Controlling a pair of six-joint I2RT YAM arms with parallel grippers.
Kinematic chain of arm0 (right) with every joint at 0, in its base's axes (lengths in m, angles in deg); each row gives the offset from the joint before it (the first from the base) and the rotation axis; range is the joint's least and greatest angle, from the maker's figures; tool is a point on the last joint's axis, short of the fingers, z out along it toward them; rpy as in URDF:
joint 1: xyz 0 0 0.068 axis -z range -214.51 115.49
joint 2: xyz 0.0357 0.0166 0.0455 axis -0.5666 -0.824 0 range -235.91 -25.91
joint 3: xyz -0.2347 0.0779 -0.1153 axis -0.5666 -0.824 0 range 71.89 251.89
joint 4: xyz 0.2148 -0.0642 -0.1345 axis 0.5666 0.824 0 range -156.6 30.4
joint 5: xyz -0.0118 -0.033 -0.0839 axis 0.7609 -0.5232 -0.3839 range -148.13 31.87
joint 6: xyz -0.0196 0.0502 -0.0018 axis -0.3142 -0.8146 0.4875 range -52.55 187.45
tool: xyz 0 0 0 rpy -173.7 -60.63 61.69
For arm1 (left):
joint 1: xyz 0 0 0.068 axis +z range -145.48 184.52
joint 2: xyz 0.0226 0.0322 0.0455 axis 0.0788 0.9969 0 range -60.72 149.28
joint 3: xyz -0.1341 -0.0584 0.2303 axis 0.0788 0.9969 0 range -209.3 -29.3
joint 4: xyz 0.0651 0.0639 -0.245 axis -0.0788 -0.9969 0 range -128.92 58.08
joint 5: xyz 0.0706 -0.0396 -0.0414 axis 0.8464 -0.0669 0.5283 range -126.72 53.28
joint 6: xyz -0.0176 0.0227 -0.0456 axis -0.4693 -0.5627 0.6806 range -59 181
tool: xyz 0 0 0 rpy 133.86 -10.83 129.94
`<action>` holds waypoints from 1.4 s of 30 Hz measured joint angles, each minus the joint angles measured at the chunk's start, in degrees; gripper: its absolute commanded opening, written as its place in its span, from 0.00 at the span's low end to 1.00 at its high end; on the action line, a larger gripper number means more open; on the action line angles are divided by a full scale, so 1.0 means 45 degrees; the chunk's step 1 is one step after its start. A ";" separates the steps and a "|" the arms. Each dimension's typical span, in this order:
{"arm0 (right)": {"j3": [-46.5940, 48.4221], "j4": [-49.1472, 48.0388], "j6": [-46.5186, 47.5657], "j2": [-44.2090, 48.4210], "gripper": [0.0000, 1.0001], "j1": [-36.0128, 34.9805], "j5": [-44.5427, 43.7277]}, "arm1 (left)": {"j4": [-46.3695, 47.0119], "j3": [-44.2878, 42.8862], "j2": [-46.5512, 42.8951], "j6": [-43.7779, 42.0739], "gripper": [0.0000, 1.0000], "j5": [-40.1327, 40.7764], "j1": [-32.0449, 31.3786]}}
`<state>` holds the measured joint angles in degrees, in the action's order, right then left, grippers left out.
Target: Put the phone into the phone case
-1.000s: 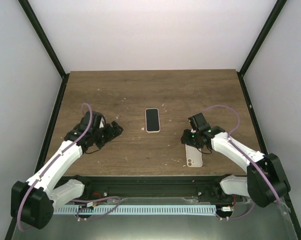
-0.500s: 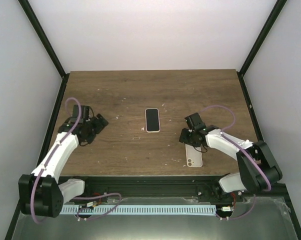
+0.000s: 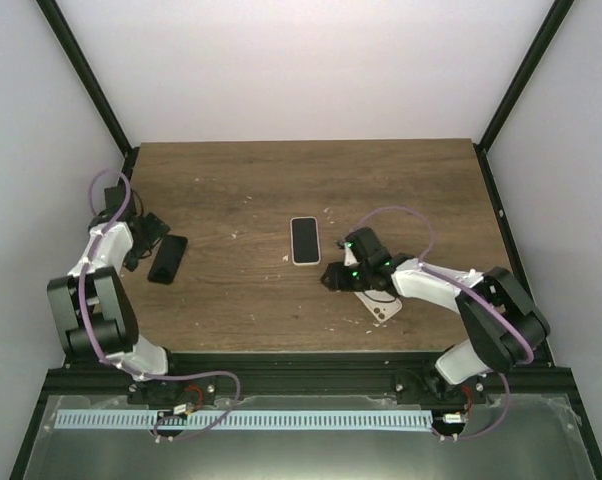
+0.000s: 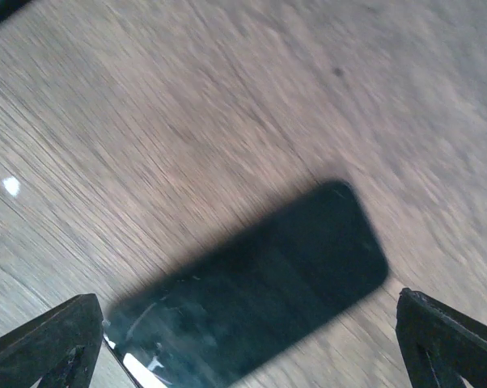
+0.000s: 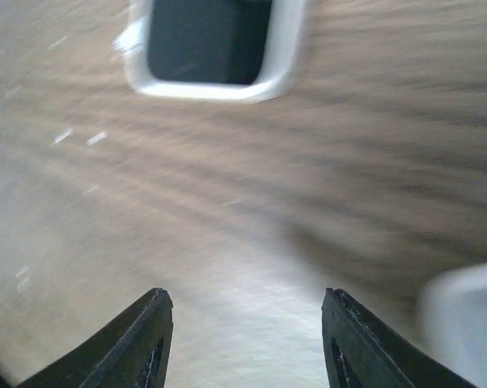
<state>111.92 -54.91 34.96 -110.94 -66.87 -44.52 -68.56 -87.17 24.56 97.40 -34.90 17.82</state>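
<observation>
The black phone (image 3: 168, 258) lies flat on the table's left side. It fills the lower middle of the left wrist view (image 4: 260, 283). My left gripper (image 3: 151, 234) is open just beside and above it, its fingertips (image 4: 57, 335) apart on either side of it and holding nothing. A cream phone case (image 3: 304, 240) with a dark inside lies at the table's centre, and shows at the top of the right wrist view (image 5: 211, 44). My right gripper (image 3: 332, 278) is open and empty, low over bare wood just right of and nearer than that case.
A second cream slab (image 3: 383, 307) with a camera cut-out lies slanted under my right forearm; its corner shows at the right of the right wrist view (image 5: 470, 315). The wooden table (image 3: 251, 190) has dark frame posts at its sides.
My left arm has swung to the far left, and the black phone now shows beside its gripper. My right gripper has moved left toward the centre case. The second cream slab has turned slantwise.
</observation>
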 measured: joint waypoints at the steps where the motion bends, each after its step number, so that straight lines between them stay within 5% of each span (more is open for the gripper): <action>1: 0.0083 -0.0228 0.0117 -0.0053 0.52 -0.0452 0.0364 | 0.0039 -0.0185 0.0408 -0.0257 1.00 0.0015 0.0335; 9: 0.0117 -0.0714 0.0554 -0.0063 0.49 -0.2025 0.1977 | 0.0146 -0.0534 0.1787 -0.2210 1.00 -0.0175 0.1287; 19: 0.0107 0.1258 -0.0923 0.3750 0.54 -0.1933 -0.0330 | 0.0359 -0.0840 0.3371 -0.3580 1.00 -0.1297 0.1277; 26: -0.0097 0.2701 -0.2482 0.5872 0.72 -0.0408 -0.2103 | 0.0471 -0.1481 0.4119 -0.4022 0.97 -0.2011 0.1277; 32: -0.0593 0.3274 -0.3123 0.6669 0.76 0.0952 -0.3356 | 0.0709 -0.1865 0.4444 -0.4133 0.96 -0.2681 0.1258; 42: -0.0656 0.0942 -0.1209 0.3458 0.81 0.3507 -0.2050 | 0.0894 -0.1899 0.4546 -0.4158 0.95 -0.3026 0.0384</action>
<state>108.97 -50.67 29.52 -95.38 -51.09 -53.75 -64.54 -95.72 45.01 78.69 -48.51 19.54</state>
